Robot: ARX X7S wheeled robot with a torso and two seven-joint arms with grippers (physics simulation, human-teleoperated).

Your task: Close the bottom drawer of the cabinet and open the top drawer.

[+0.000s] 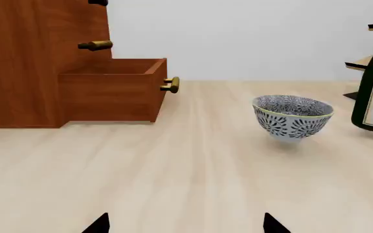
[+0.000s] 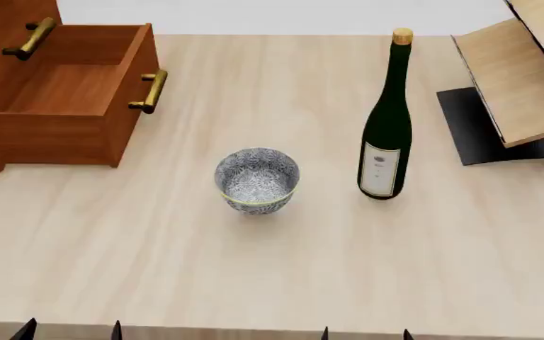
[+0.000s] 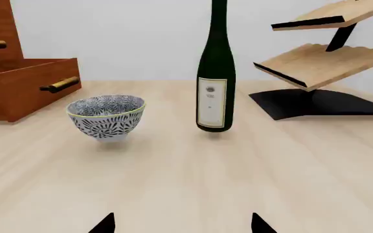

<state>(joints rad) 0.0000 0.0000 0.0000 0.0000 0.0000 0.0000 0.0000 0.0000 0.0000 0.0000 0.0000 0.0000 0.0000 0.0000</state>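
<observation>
Both end effectors sit released at the near table [image 2: 282, 283] edge, grasping nothing, so nothing's started: bottom drawer [image 2: 74, 99] hangs open ahead-left of the left end effector [image 1: 185, 224]. Both wrist views catch the top drawer [image 1: 97, 2] handle; right end effector [image 3: 181, 224] faces the patterned bowl [image 3: 106, 115] and wine bottle [image 3: 213, 73]

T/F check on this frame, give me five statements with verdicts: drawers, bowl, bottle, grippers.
1. The bottom drawer is pulled out. True.
2. The bowl sits inside the bottom drawer. False: it stands on the table, apart from the cabinet.
3. The bottle stands upright. True.
4. The left gripper holds the drawer handle. False: it is open and well short of it.
5. The bottle lies on the rack. False: it stands on the table beside it.
</observation>
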